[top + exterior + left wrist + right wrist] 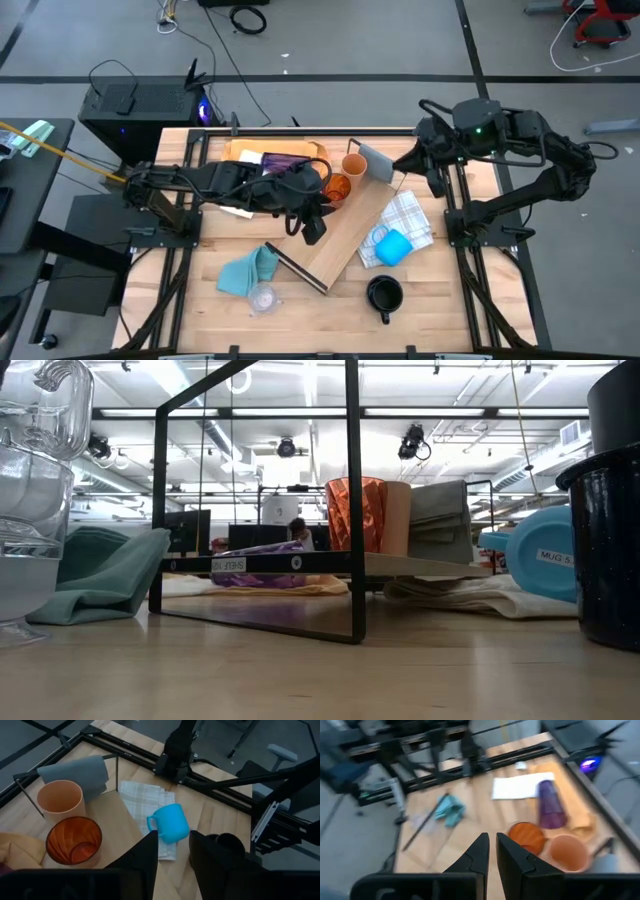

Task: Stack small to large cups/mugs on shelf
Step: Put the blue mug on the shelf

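high view: two cups (346, 176) on shelf (352, 232)

The shelf (350, 232) lies slantwise across the middle of the table (450, 300); on its far end two cups (346, 176) stand side by side, touching. A mug (392, 246) lies tipped on a folded cloth (412, 218) just right of the shelf; another mug (384, 294) stands nearer the front edge; a crumpled cloth (246, 270) and a stemmed cup (262, 297) sit left of the shelf.

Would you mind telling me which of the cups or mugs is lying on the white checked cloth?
The light blue mug, tipped on its side on the white checked cloth; the tan cup and amber translucent cup stand upright on the light-wood shelf.
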Tool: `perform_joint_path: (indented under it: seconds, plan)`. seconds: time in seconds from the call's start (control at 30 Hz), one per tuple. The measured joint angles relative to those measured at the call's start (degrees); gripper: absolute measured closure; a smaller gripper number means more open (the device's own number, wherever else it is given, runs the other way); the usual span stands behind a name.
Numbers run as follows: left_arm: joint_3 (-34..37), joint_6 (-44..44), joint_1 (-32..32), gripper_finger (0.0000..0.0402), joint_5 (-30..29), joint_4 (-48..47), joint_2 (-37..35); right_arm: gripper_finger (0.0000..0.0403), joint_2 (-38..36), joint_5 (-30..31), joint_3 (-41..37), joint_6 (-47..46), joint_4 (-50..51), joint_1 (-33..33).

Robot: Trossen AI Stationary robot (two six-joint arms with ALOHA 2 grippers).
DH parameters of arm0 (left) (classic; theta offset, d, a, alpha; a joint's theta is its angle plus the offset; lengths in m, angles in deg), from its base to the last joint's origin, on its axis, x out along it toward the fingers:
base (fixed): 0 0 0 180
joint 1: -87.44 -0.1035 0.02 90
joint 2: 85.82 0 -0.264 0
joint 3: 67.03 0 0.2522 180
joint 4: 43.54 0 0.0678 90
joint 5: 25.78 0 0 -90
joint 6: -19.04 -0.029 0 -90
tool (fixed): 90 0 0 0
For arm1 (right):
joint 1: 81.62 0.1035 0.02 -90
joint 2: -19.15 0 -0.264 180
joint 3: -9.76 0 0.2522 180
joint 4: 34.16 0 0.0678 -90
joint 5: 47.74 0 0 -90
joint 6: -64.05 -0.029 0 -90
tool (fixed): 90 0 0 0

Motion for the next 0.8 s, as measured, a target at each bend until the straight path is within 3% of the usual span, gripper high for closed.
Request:
perform_joint_path:
  seconds: [0.2,0.37,0.63,0.8]
  plan:
    - [0.00,-4.42,-0.29,0.0289,0.05,-0.09,-0.39,0.0362,0.04,-2.04,-1.29,-2.23,4.82,7.58]
    - [-0.05,-8.36,-2.04,0.0284,0.13,-0.75,-1.74,0.0362,-0.20,-0.80,-9.62,-7.51,6.43,12.39]
    - [-0.04,-13.68,-4.55,0.0289,1.00,-3.19,-5.53,0.0374,-4.36,-0.89,-30.96,-20.72,-7.57,13.78]
    - [-0.04,-16.13,-6.10,0.0290,0.94,-5.43,-8.97,0.0386,-7.55,-1.06,-40.18,-29.13,-15.29,14.30]
